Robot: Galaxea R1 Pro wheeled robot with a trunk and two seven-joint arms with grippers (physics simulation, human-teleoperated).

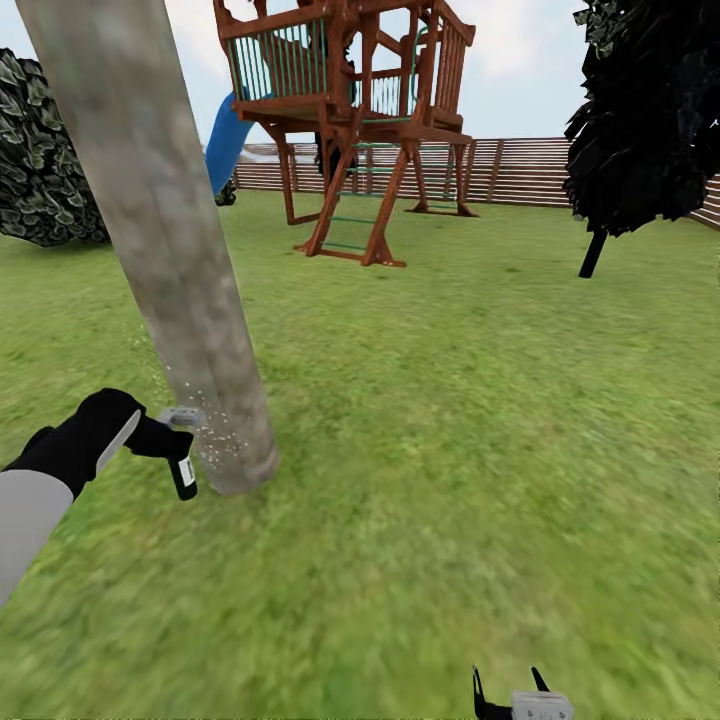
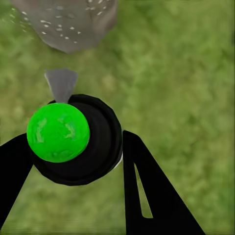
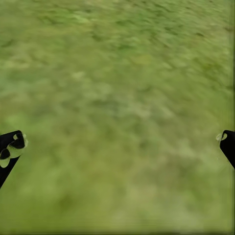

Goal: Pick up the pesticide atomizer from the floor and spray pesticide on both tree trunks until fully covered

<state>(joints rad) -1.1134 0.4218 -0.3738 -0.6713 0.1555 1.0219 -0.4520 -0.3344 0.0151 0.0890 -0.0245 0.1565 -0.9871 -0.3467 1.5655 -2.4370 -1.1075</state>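
Note:
A thick, pale grey-brown mottled tree trunk (image 1: pixel 160 230) leans across the left of the head view and meets the lawn close in front of me. My left gripper (image 1: pixel 150 437) is shut on the pesticide atomizer (image 1: pixel 181 462), a small dark bottle with a white label, its pale grey spray head (image 1: pixel 180 416) turned toward the trunk's base. Whitish-yellow pesticide specks (image 1: pixel 205 425) float between nozzle and bark. In the left wrist view the atomizer (image 2: pixel 88 142) sits between the black fingers (image 2: pixel 147 191), with the speckled trunk (image 2: pixel 68 22) beyond. My right gripper (image 3: pixel 117 147) hangs open over grass.
A red-brown wooden play tower (image 1: pixel 350 110) with a blue slide (image 1: pixel 226 140) stands behind on the lawn, before a brown slat fence (image 1: pixel 520 170). A dark-leaved thin-stemmed tree (image 1: pixel 640 120) is at right, a leafy bush (image 1: pixel 40 160) at left. Open grass (image 1: pixel 450 420) spreads to the right.

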